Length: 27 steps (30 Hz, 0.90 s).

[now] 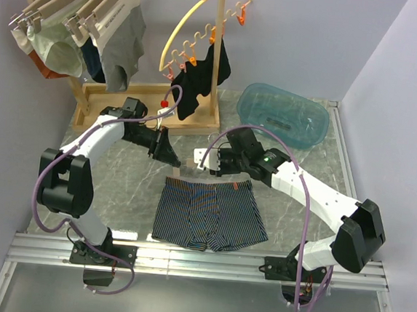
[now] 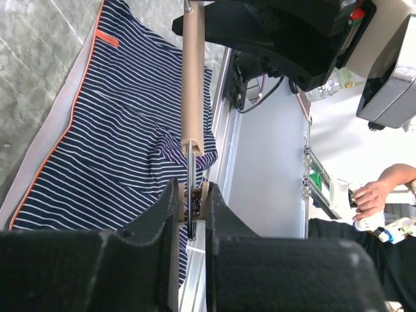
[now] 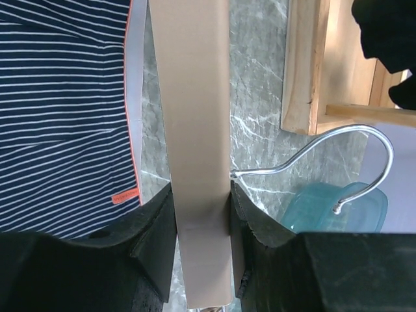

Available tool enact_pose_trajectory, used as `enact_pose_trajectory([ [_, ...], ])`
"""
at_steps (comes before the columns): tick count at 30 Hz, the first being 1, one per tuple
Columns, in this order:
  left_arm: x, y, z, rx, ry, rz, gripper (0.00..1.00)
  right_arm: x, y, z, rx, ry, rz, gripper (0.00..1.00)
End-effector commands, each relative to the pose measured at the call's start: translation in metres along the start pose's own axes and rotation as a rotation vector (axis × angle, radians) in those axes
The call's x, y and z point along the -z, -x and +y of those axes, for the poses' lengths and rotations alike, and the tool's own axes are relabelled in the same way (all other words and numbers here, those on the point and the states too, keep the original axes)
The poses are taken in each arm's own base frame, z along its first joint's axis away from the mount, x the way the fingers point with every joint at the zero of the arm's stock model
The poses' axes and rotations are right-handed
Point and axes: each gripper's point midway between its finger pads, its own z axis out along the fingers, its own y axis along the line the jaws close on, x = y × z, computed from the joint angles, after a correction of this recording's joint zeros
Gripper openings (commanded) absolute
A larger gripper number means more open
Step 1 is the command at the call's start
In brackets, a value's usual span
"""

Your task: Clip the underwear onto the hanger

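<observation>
The underwear (image 1: 207,214), dark navy with pale pinstripes and a grey waistband, lies flat on the table in front of both arms. The hanger (image 1: 197,159), a pale wooden bar, is held just above its waistband between both grippers. My left gripper (image 1: 166,152) is shut on the metal clip (image 2: 192,203) at one end of the bar (image 2: 193,78). My right gripper (image 3: 200,195) is shut across the bar (image 3: 192,117) beside the wire hook (image 3: 338,146). The underwear (image 3: 65,97) lies to the left of the bar in the right wrist view, and under the bar in the left wrist view (image 2: 117,130).
A wooden rack (image 1: 75,13) with clipped garments stands at the back left. The yellow arc with orange pegs (image 1: 205,31) and a black garment (image 1: 200,82) hang behind the grippers. A blue plastic tub (image 1: 281,115) sits at the back right. A person's hand (image 2: 370,195) shows beyond the table.
</observation>
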Motion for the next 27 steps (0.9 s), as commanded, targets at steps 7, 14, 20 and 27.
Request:
enact_pose_trajectory([
  [7,0.005,0.025,0.031,-0.030,0.041,-0.065,0.00,-0.001,0.009,-0.029,-0.107,-0.164,-0.025,0.67],
  [14,0.006,0.037,0.064,-0.034,0.074,-0.066,0.00,0.010,0.053,-0.017,-0.382,-0.061,-0.203,0.65],
  [20,0.008,0.049,0.090,-0.056,0.107,-0.073,0.00,-0.023,0.067,0.013,-0.529,0.086,-0.240,0.60],
  [27,0.008,0.047,0.108,-0.055,0.127,-0.064,0.00,-0.078,0.073,0.031,-0.608,0.182,-0.237,0.58],
])
